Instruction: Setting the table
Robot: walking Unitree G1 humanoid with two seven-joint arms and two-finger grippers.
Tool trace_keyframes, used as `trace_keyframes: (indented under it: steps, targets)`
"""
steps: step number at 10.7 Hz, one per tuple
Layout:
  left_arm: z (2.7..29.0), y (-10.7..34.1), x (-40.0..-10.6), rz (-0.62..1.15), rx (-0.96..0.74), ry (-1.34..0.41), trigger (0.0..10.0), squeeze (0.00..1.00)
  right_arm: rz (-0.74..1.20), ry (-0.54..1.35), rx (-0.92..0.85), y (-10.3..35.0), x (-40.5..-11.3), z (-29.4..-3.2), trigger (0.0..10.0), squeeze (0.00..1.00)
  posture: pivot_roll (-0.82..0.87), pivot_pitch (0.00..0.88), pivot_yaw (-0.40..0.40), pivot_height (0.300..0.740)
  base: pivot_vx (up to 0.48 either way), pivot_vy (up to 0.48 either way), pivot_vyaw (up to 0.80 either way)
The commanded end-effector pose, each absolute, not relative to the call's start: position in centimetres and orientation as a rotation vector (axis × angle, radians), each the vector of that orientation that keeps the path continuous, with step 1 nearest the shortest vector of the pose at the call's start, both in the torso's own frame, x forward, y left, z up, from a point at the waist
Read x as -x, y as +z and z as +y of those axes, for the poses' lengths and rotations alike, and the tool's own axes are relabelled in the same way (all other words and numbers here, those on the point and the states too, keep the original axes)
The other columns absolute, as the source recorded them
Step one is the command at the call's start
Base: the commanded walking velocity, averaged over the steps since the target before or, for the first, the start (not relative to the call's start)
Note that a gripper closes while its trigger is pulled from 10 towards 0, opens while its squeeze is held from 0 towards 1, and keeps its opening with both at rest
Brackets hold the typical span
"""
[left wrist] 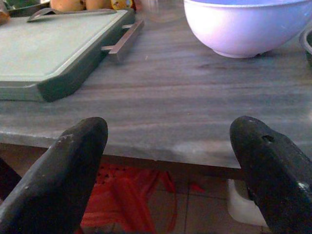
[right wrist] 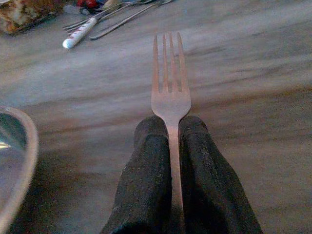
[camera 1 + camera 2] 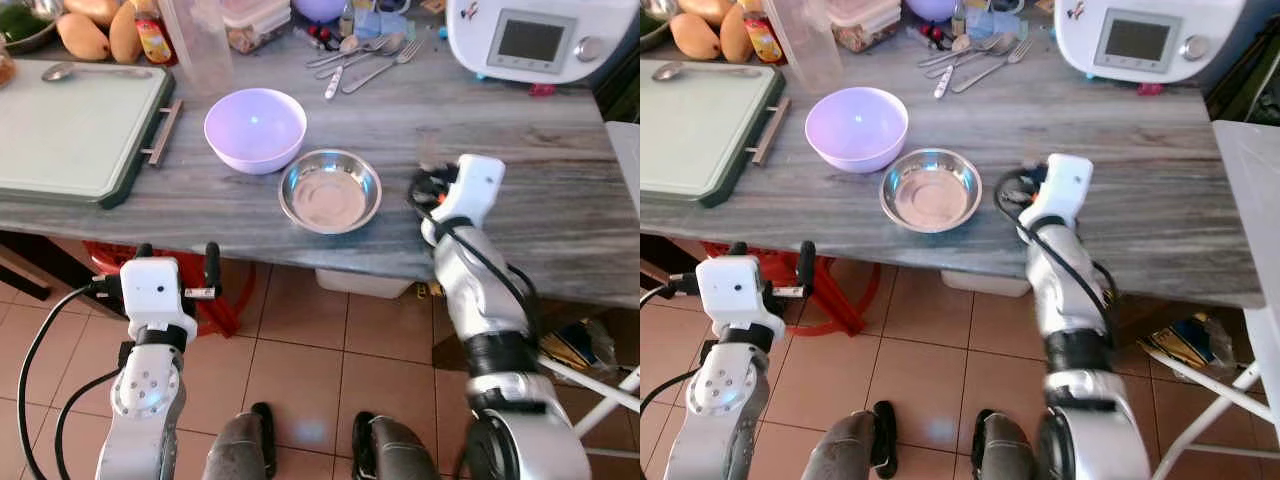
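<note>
Right claw (image 2: 170, 146) gripping one fork (image 2: 168, 83)

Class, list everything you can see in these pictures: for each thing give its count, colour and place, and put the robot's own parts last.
Plastic bowl: one, lilac, on the counter beside the tray.
Steel bowl: one, silver, near the counter's front edge, right of the lilac bowl.
Tray: one, pale green with dark rim, left end of the counter.
Spoon: one, silver, on the tray's far edge.
Cutlery pile: several pieces, silver, back of the counter.
Kitchen appliance: one, white with a screen, back right.
Mangoes: several, yellow-orange, back left.
Fork: one, silver, held over the counter.
Left pincer: open, in front of the counter edge.
Right pincer: shut on the fork.
</note>
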State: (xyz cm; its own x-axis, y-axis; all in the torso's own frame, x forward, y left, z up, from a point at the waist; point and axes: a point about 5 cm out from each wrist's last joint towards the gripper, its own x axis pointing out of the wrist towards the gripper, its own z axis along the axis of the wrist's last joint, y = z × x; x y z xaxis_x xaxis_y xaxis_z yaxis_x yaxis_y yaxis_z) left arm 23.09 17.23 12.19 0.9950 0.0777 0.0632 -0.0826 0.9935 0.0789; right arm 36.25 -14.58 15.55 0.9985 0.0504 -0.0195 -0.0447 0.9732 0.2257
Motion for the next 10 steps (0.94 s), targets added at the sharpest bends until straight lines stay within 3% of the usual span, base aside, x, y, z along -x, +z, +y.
trace_keyframes:
  steps: [1, 5, 10]
  targets:
    - [17.4, 12.3, -22.8, -0.054, -0.093, 0.078, 10.0, 0.0, 0.081, 0.041, -0.255, 14.5, -36.2, -14.3, 10.0, 0.0, 0.03, 0.286, 0.019, 0.74, 0.0, 0.0, 0.0]
    - [17.2, 12.5, -22.9, -0.051, -0.09, 0.064, 10.0, 0.0, 0.146, 0.078, -0.276, 13.9, -35.7, -11.8, 10.0, 0.0, 0.03, 0.285, 0.012, 0.74, 0.0, 0.0, 0.0]
    - [16.8, 12.4, -23.2, -0.05, -0.078, 0.049, 10.0, 0.0, 0.247, 0.034, -0.223, 12.6, -35.5, -12.4, 10.0, 0.0, 0.02, 0.28, 0.006, 0.74, 0.0, 0.0, 0.0]
